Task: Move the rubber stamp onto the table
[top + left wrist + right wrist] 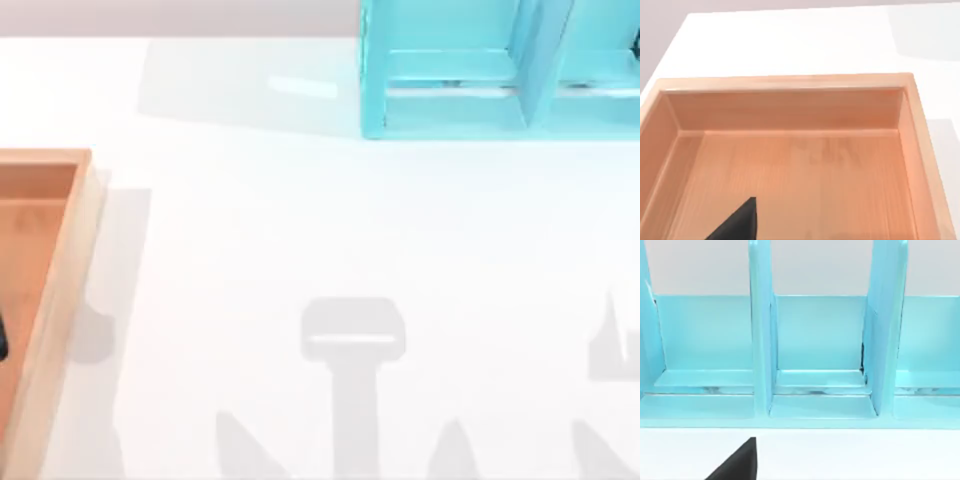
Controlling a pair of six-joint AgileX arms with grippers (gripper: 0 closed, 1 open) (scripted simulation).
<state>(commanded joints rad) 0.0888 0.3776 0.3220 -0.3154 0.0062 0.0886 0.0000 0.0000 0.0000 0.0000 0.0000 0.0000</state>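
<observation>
**Locating rubber stamp: direction from either tool unresolved**

Hovering over the wooden tray (790, 82) at the table's (300, 220) left edge is the left tool (737, 225), looking down at the tray floor. Wide or narrow: cannot tell.

The right tool (737, 465) sits above the table facing the light blue shelf unit (760, 340) at the far right. Its state: cannot tell either.

Where the rubber stamp is cannot be told from these views, so its direction from each tool, its long axis and the nearer arm are all unresolved. My guess is that the next move is a search of the tray or the shelf bays before any grasp.

Counts: one tray, one shelf unit with upright dividers and at least three bays in the right wrist view, two tools, and no stamp to count.
</observation>
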